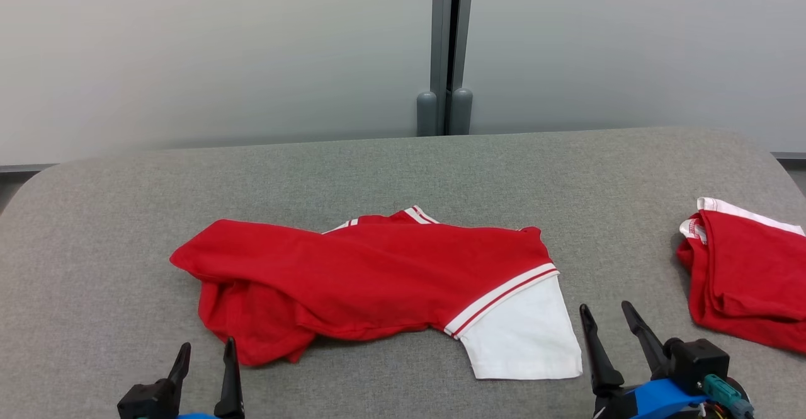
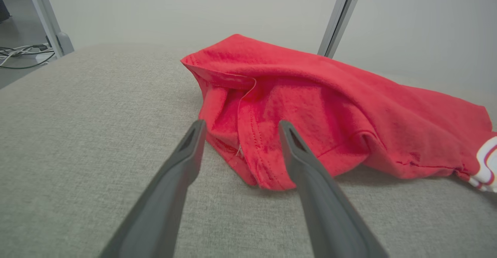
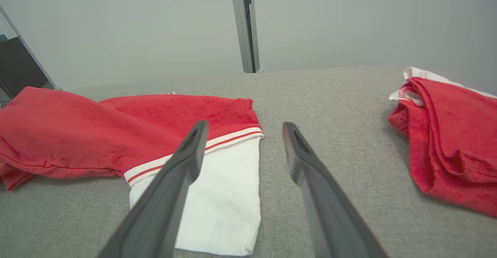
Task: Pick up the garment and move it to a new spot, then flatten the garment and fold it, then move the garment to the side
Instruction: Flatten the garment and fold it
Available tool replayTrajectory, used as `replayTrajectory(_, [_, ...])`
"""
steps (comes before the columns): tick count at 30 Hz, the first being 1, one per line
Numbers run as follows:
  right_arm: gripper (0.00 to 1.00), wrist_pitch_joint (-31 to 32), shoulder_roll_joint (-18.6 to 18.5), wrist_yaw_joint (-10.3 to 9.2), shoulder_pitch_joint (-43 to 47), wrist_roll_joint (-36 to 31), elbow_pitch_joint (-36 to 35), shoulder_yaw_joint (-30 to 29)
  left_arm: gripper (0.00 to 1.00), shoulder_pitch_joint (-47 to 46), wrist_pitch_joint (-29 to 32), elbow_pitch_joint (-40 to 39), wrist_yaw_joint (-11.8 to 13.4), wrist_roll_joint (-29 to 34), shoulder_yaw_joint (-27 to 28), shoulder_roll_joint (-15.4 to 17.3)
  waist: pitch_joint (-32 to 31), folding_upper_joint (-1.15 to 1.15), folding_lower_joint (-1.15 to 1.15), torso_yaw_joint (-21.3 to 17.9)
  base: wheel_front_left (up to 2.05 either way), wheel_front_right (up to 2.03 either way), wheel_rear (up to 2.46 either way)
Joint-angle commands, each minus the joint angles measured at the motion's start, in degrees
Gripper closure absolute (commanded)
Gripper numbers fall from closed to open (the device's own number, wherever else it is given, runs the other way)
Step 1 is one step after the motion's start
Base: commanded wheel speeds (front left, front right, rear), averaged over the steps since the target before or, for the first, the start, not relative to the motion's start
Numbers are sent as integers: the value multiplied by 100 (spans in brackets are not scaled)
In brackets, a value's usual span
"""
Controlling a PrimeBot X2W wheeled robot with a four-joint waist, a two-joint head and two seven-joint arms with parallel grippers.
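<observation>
**Bench stock: 2 claws, 2 garments**

Claws, 2.
- left gripper (image 1: 208, 345): two long dark fingers, spread wide, nothing held. Placed at the near left, tips just short of the bunched red hem; hem seen between and beyond the fingers in the left wrist view.
- right gripper (image 1: 606, 309): two long dark fingers, likewise spread and empty. Placed at the near right, just beside the white sleeve (image 1: 522, 337); contact with it not clear.

Garments, 2.
- garment (image 1: 378, 274): red shirt, one white sleeve showing, joined by a red-and-white striped band. Lying unfolded and rumpled across the middle of the padded table (image 1: 403, 167), left end crumpled, sleeve flat toward the near right.
- second garment (image 1: 749, 274): red, folded, white trim at its far edge. Lying at the right side of the table, well apart from the first.

Support, 1: padded table, grey cloth top, rounded far corners.

Background: grey post (image 1: 448, 47), 1, between two pale wall panels; loose cables (image 2: 23, 54) on the floor.
</observation>
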Motion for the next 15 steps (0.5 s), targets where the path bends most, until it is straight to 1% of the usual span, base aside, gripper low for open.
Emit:
replayTrajectory(1, [0, -14, -23, 3, 98, 37, 24, 12, 0, 29, -10, -1, -9, -24, -18, 10, 4, 0, 1, -2, 0, 0, 0])
replayTrajectory(4, [0, -15, -23, 3, 52, 56, 38, 67, 0, -12, -10, 64, -9, -161, -143, -13, 64, 0, 1, -15, 0, 0, 0])
replayTrajectory(7, [0, -15, -25, 3, -3, 63, 53, 123, 0, -54, -10, 173, -9, -448, -417, -19, 145, 0, 1, -57, 0, 0, 0])
replayTrajectory(15, [0, -15, -24, 3, -131, 38, -12, 176, 0, -238, -10, 469, -10, -1350, -844, 259, 504, 0, 1, -187, 0, 0, 0])
